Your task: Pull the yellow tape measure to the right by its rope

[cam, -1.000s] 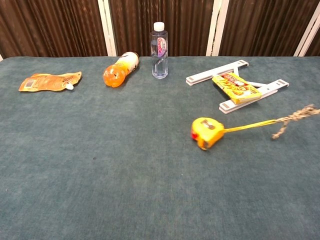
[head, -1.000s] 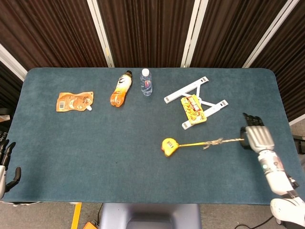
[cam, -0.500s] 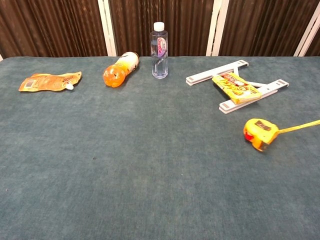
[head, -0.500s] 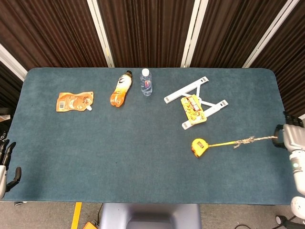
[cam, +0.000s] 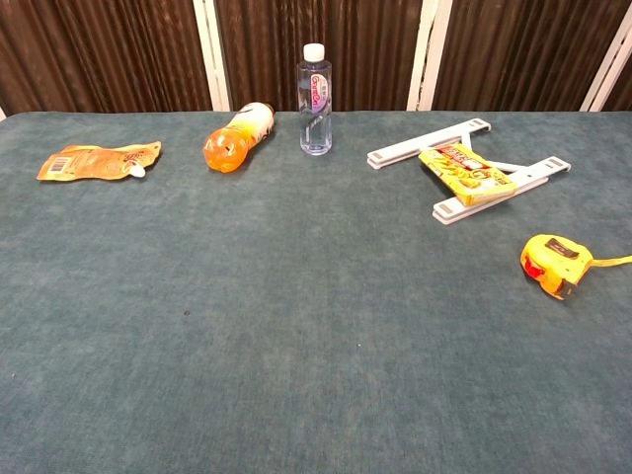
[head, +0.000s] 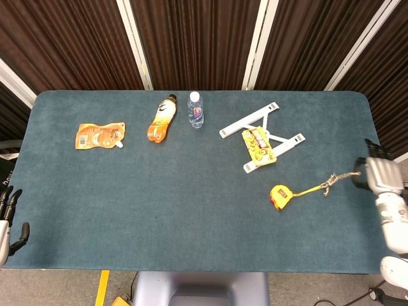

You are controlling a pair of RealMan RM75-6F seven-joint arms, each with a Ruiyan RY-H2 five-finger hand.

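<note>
The yellow tape measure had slid farther to the right since a moment before, and it lay on the blue table near the right edge, below the white stand with the yellow packet on it. The right hand held the end of the rope at the table's right edge, and the left hand was off the left side holding nothing, fingers apart. At the back stood a clear bottle with a white cap, maybe with water in it, and beside it lay an orange drink bottle on its side and an orange pouch lying flat.

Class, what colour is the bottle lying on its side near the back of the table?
The bottle is orange, paler towards its cap; the chest view shows it best.
</note>
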